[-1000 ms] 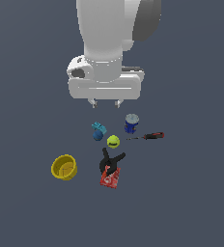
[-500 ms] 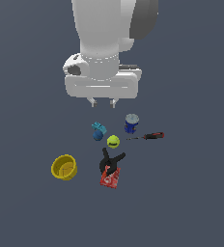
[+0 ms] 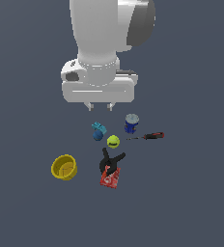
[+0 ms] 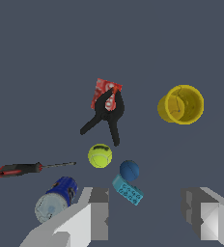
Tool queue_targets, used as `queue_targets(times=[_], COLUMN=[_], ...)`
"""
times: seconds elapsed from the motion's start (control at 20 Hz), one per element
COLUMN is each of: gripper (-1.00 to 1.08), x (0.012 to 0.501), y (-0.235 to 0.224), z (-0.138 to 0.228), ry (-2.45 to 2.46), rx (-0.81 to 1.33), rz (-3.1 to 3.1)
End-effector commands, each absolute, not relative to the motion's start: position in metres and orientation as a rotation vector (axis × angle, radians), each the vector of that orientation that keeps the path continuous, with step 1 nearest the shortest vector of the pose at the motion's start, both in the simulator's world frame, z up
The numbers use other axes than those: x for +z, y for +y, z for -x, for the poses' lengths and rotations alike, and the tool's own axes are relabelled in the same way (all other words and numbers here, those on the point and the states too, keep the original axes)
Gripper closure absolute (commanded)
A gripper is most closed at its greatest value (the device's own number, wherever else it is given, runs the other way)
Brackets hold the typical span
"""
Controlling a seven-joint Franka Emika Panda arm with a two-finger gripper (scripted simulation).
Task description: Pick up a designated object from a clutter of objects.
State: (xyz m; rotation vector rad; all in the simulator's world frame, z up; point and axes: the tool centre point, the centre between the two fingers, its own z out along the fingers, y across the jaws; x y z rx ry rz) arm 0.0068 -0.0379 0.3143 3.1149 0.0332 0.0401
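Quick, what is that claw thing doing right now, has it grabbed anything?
Gripper: open and empty, hanging above the clutter, its two fingers spread apart; the plain yellow round cup lies untouched off to the side.

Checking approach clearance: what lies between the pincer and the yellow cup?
Nothing. In the exterior view, the pincer hangs high; bare floor separates it from the yellow cup.

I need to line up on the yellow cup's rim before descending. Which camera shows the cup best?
The wrist view: the yellow cup appears larger there, seen from almost straight above, with its round rim and inside visible, standing apart from the black clamp. The exterior view shows the cup smaller and obliquely, at the exterior view's left of the clutter.
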Motion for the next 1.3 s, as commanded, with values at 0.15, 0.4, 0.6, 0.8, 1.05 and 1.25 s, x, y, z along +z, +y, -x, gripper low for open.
queue_targets(times=[0.15,0.4,0.6,0.8,1.05,1.25], gripper=[-0.20,-0.20,-0.20,-0.20,-0.20,-0.20], x=[0.299,0.279,0.260,0.241,0.217,0.197], y=[-0.052,-0.069,-0.084,-0.099,-0.117,-0.130], z=[-0.016,-0.026,-0.035,-0.043,-0.051,-0.057], ry=[0.176,0.364,0.533,0.701,0.908,1.072], rx=[0.035,0.022,0.004,-0.020,-0.055,-0.088], rz=[-3.076,-3.015,-2.953,-2.882,-2.784,-2.697])
